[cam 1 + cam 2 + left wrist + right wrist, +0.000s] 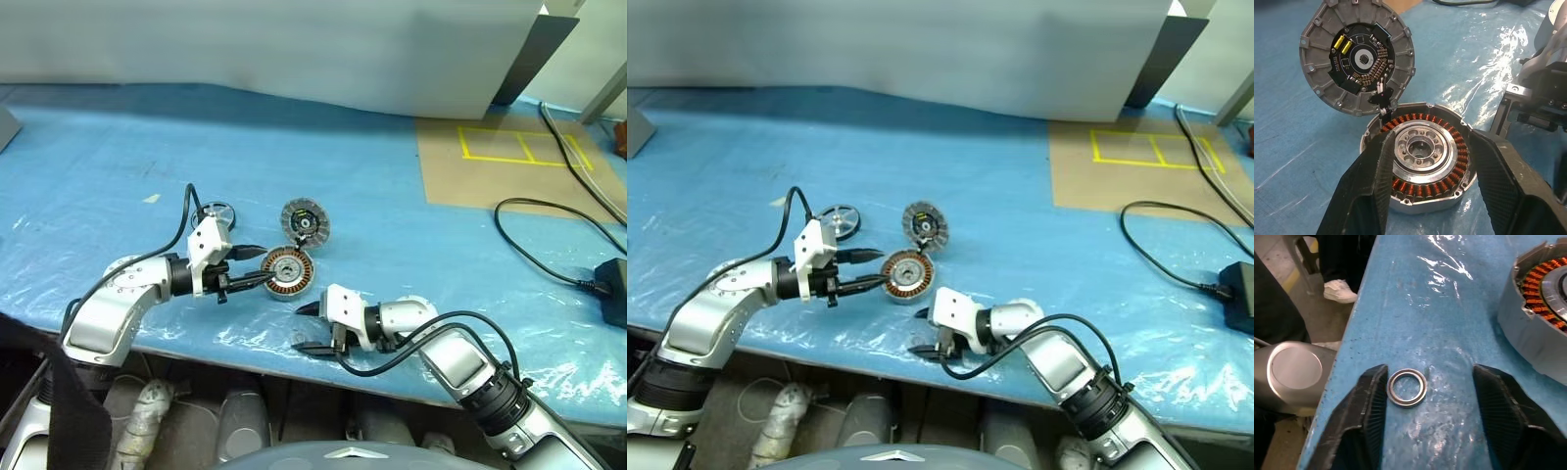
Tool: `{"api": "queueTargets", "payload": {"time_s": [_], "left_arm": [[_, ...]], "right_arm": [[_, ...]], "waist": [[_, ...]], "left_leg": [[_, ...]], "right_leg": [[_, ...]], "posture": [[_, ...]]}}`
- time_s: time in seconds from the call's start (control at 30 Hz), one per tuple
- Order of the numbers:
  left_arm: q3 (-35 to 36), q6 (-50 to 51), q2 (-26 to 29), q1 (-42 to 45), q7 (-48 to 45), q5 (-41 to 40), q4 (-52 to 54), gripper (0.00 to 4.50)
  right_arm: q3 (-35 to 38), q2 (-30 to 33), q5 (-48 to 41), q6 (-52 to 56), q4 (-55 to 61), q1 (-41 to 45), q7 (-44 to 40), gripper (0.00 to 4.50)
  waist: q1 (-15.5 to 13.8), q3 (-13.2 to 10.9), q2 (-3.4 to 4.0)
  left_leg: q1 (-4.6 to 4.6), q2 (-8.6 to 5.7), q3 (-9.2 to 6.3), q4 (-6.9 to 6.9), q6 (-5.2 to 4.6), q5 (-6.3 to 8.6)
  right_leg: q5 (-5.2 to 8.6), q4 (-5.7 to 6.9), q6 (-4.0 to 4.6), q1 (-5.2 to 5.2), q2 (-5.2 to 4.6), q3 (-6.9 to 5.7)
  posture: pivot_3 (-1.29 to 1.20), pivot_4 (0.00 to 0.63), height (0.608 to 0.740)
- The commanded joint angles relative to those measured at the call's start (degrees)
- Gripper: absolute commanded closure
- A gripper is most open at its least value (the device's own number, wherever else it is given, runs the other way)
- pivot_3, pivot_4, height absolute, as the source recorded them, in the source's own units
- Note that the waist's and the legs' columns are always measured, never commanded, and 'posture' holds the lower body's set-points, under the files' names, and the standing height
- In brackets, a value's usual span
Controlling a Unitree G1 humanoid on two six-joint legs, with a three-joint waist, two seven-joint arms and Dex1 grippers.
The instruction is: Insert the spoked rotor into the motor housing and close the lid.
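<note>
I count 1 housing (288, 273) at frame centre, near my left gripper (257, 266); 1 lid (305, 221) above it; 1 rotor (217, 211) upper left; right gripper (1425, 396) released around 1 ring (1407, 387).

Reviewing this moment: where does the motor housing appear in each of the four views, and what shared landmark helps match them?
Left eye view: motor housing, centre-left, at the left gripper's fingertips.
Right eye view: centre-left, same spot.
Left wrist view: lower centre, fingers on either side.
Right wrist view: upper right edge, partly cut off.
Shared landmark: the lid, just beyond the housing; it also shows in the left wrist view.
</note>
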State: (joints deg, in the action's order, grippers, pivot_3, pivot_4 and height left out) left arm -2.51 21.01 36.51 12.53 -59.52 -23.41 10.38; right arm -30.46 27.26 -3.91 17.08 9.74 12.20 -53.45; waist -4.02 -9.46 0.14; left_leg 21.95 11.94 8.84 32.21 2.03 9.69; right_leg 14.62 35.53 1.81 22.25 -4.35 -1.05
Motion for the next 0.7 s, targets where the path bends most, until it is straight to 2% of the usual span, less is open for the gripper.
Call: {"api": "queueTargets", "payload": {"time_s": [0.03, 0.13, 0.17, 0.37, 0.47, 0.7], "left_arm": [[0.5, -1.0, 0.3, 1.2, -0.2, 0.0, 0.6, 1.99], [0.2, -1.2, 0.1, 1.8, -0.2, 0.2, 0.1, 1.99], [0.2, -1.2, 0.0, 1.8, -0.3, 0.2, 0.0, 1.99], [-0.1, -1.5, -0.2, 2.4, -0.5, 0.3, -0.6, 1.99], [-0.1, -1.8, -0.6, 2.9, -0.5, 0.4, -1.1, 1.99], [-0.5, -2.7, -2.2, 3.6, 0.1, 1.0, -1.7, 1.99]], "right_arm": [[-0.8, 1.5, 1.7, 0.2, -2.1, -1.8, -0.5, 2.80], [-0.2, 1.6, 1.6, 0.3, -2.6, -1.6, -0.7, 3.81], [0.1, 1.7, 1.4, 0.5, -2.8, -1.5, -0.8, 3.94], [2.4, 2.0, -1.3, 3.0, -2.0, -1.4, -1.9, 3.94], [7.2, 0.6, -6.2, 7.3, 0.5, 0.1, -1.1, 3.94], [15.2, 2.6, -16.2, 16.9, 11.4, 4.3, -2.9, 3.94]], "waist": [[0.0, 0.0, 0.00], [0.0, 0.0, 0.00], [0.1, 0.0, 0.00], [0.0, 0.0, 0.00], [0.0, 0.0, 0.00], [0.1, 0.0, 0.00]], "left_leg": [[0.00, -0.01, 0.00, 0.00, 0.00, 0.00], [0.02, -0.01, 0.00, -0.02, 0.01, 0.00], [0.02, 0.00, 0.00, -0.03, 0.01, 0.00], [0.01, -0.03, 0.00, -0.02, 0.00, 0.00], [0.01, -0.03, -0.01, -0.01, -0.01, 0.01], [0.07, 0.02, -0.01, -0.03, 0.00, 0.00]], "right_leg": [[0.00, -0.02, 0.00, 0.00, 0.00, 0.00], [0.00, -0.05, 0.00, 0.01, 0.00, 0.00], [0.00, -0.05, 0.00, 0.01, 0.01, 0.00], [0.00, -0.05, 0.00, -0.01, -0.01, 0.00], [0.00, -0.04, 0.00, -0.02, -0.03, 0.00], [0.00, -0.01, 0.00, 0.08, 0.02, -0.01]], "posture": [[0.00, 0.150, 0.740], [0.00, 0.150, 0.740], [0.00, 0.150, 0.740], [0.00, 0.150, 0.740], [0.00, 0.150, 0.740], [0.00, 0.150, 0.740]]}}
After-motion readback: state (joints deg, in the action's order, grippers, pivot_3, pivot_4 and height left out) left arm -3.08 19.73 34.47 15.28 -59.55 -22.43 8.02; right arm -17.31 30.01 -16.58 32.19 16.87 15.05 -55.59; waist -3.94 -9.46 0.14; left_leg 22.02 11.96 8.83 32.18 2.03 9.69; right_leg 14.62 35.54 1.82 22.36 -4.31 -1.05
